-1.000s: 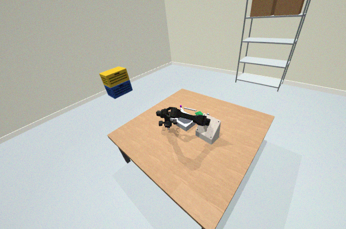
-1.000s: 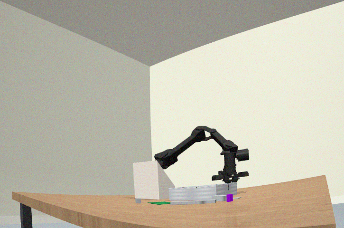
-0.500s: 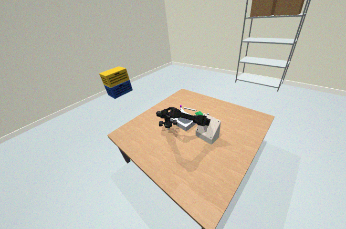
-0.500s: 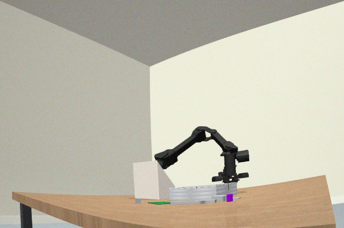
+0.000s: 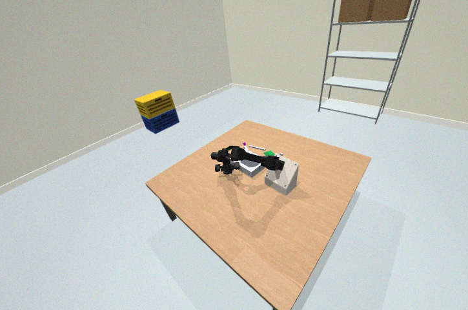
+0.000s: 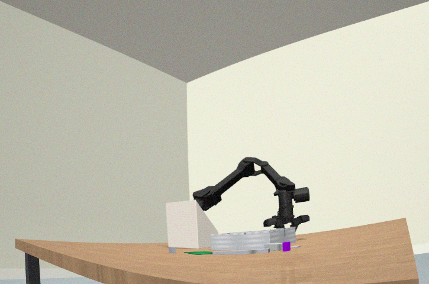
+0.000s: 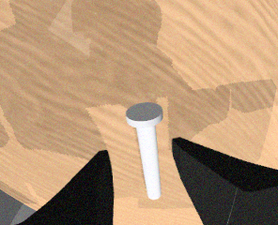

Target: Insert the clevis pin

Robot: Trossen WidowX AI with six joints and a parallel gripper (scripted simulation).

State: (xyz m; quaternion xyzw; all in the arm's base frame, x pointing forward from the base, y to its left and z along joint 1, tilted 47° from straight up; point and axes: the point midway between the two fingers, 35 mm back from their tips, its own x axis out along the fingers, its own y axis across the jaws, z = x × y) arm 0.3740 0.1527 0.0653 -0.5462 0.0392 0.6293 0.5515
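Right, the pincer (image 5: pixel 226 173) (image 6: pixel 286 226) (image 7: pixel 141 153) is standing part-spread, gripping nothing; the pin (image 7: pixel 149 159) is sitting between its fingers, showing gaps both sides, long axis running roughly along them, head pointing beyond the tips. Upright or lying: can't tell.

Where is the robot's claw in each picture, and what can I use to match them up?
Top: just left of the picture's centre, the claw is beside the tray.
Exterior: right of centre, low down, its tips partly hidden by the tray.
Wrist: its dark fingers enter from the bottom, apart, with the pin between them.
Shared landmark: the wooden table.
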